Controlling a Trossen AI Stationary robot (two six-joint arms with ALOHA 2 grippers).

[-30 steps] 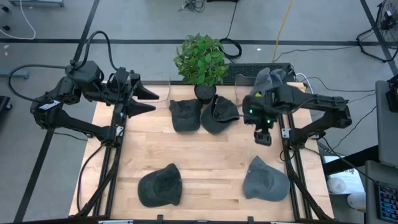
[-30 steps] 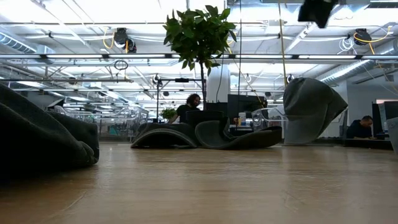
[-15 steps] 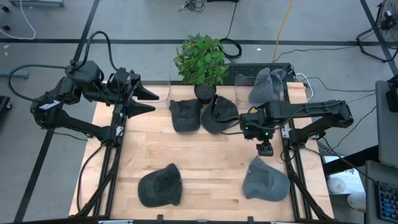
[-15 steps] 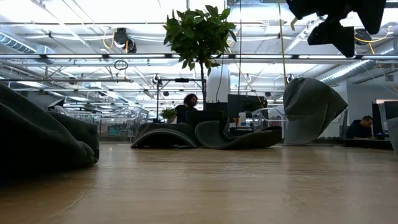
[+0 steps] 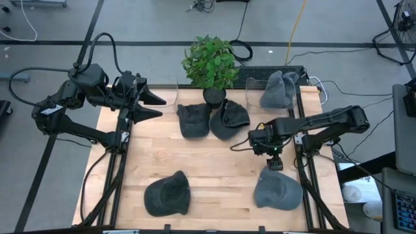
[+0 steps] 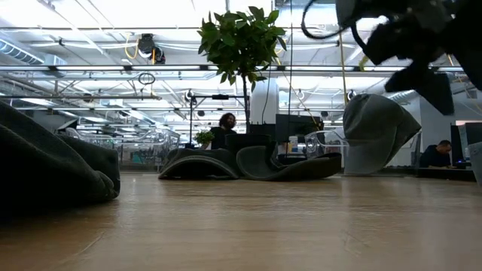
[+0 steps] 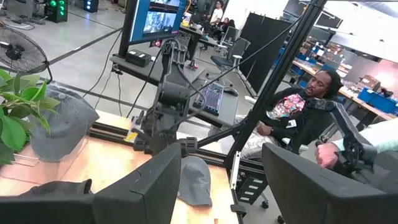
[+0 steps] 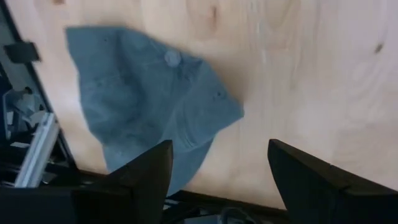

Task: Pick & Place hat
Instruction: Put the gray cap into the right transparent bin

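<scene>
My right gripper (image 5: 275, 162) (image 8: 217, 180) is open and hangs in the air, pointing down, just on the far side of a grey cap (image 5: 278, 188) (image 8: 149, 106) that lies crown up near the table's near right corner. It shows at the upper right of the low view (image 6: 422, 53). Another grey cap (image 5: 279, 90) (image 6: 376, 132) sits on a clear stand at the far right corner. My left gripper (image 5: 156, 105) (image 7: 221, 186) is open and waits off the far left corner.
Two dark caps (image 5: 193, 120) (image 5: 229, 119) lie at the far middle before a potted plant (image 5: 210, 62). A third dark cap (image 5: 167, 194) lies near the near left corner. Bare wood (image 5: 214, 162) spans the table's middle. Frame rails run along both sides. A person (image 7: 292, 112) sits beyond the table.
My right gripper has travelled from near the far right stand toward the table's near edge and has come down, ending close to the grey cap at the near right. The caps have stayed where they were.
</scene>
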